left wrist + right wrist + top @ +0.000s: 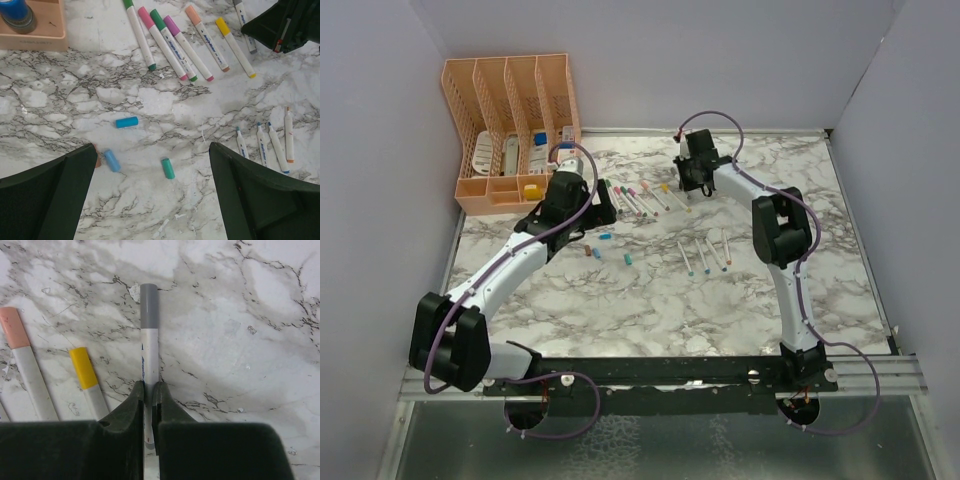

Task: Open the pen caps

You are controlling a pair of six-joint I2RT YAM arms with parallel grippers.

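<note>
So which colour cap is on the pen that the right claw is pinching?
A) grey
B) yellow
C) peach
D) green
A: the right gripper is shut on the pen with the grey cap; the yellow-capped pen and peach-capped pen lie free beside it.

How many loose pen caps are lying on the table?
4, all on the table: a blue cap; nearer the front edge, a light-blue cap and a teal cap; a reddish cap half hidden behind the left pincer. More may be hidden.
</note>
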